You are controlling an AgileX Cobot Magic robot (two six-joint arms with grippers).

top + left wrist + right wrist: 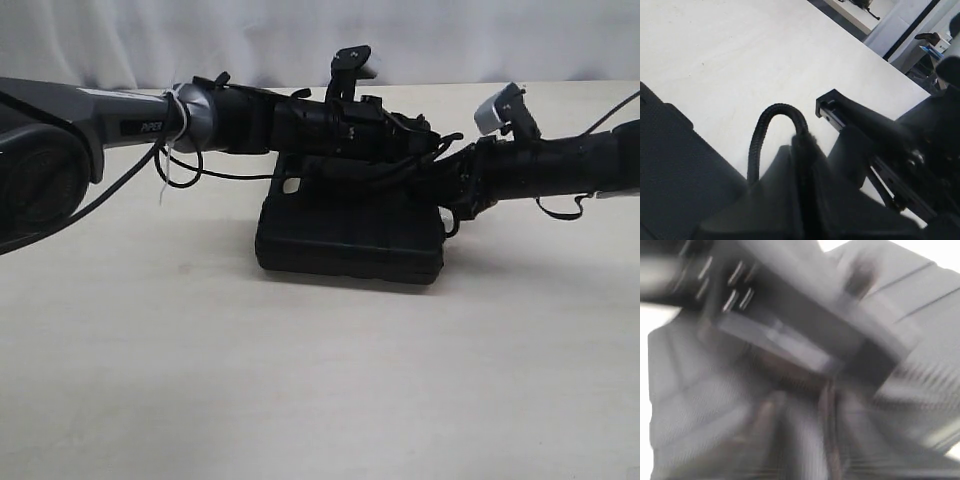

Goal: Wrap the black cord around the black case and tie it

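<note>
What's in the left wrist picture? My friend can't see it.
The left end effector is shut on a braided black cord, which arches in a loop above the pale table. Part of the black case lies beside it, and part of the other arm reaches in close by.

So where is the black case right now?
In the exterior view the case lies flat on the table, near the middle, just under where the left arm and the right arm meet.

exterior view set a bit back, facing the black case (pixel 350 245) side-on, case edge shared with the close-up left wrist view, right wrist view blurred
</note>
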